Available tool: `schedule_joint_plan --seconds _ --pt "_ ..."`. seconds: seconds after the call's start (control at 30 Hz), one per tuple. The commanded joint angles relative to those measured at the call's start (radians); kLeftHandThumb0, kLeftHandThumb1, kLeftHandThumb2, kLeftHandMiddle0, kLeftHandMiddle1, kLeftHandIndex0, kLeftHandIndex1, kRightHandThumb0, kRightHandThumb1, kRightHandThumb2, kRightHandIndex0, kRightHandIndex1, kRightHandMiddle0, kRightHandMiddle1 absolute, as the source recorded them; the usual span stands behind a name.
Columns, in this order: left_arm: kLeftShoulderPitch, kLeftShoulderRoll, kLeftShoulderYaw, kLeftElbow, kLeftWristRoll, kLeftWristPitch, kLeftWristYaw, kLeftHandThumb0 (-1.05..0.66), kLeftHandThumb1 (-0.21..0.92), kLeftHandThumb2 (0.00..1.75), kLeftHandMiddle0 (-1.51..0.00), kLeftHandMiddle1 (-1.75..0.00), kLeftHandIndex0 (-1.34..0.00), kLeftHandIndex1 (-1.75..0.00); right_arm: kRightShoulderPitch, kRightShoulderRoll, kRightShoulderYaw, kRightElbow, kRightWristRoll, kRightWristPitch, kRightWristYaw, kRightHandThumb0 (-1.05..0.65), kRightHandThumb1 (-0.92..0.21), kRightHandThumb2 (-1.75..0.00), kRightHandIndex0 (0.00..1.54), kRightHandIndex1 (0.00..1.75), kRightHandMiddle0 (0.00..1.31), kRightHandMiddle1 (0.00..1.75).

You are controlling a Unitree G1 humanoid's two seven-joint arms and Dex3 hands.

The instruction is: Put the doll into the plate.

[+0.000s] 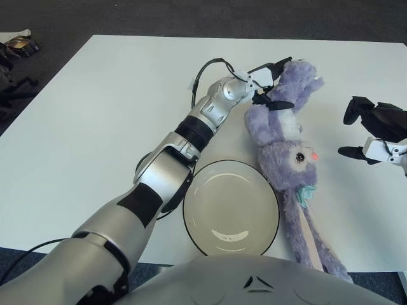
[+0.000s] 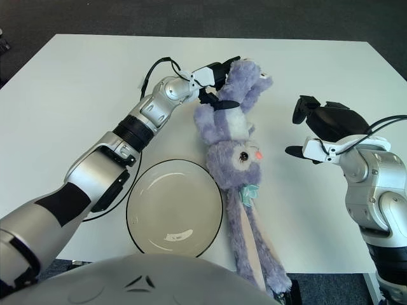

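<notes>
A purple plush bunny doll [image 1: 283, 136] lies stretched out on the white table, feet at the far end and long ears reaching the near edge. Its head sits just right of the round cream plate [image 1: 229, 203], which holds nothing. My left hand [image 1: 275, 84] reaches across to the doll's far end, with black fingers [image 2: 224, 103] curled around one of the doll's legs. My right hand [image 2: 299, 131] shows to the right of the doll, apart from it, with its fingers spread and holding nothing.
The white table [image 1: 95, 114] has broad bare room to the left of my arm. A black cable [image 1: 202, 73] loops above my left wrist. Dark floor lies beyond the far edge, with some clutter [image 1: 16, 44] at the far left.
</notes>
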Motion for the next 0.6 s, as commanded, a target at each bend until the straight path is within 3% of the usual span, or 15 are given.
schedule_joint_plan --seconds 0.0,0.33,0.57 --pt "-0.021 0.002 -0.016 0.028 0.032 -0.043 0.030 -0.50 0.32 0.97 -1.11 -1.75 -0.24 -1.75 -0.009 -0.005 0.000 0.005 -0.013 0.011 0.016 -0.75 -0.60 -0.81 0.21 1.43 0.00 1.73" --pt "-0.032 0.001 -0.029 0.069 0.080 -0.081 0.078 -0.41 0.20 1.08 -1.15 -1.75 -0.29 -1.75 -0.001 0.002 -0.015 -0.051 -0.012 0.059 0.072 -0.79 -0.67 -0.73 0.20 1.33 0.00 1.60" --pt "-0.034 -0.006 -0.033 0.086 0.098 -0.084 0.100 -0.27 0.12 1.20 -1.12 -1.75 -0.15 -1.75 -0.025 0.002 0.020 0.014 -0.024 0.040 0.052 -0.76 -0.66 -0.72 0.20 1.32 0.00 1.57"
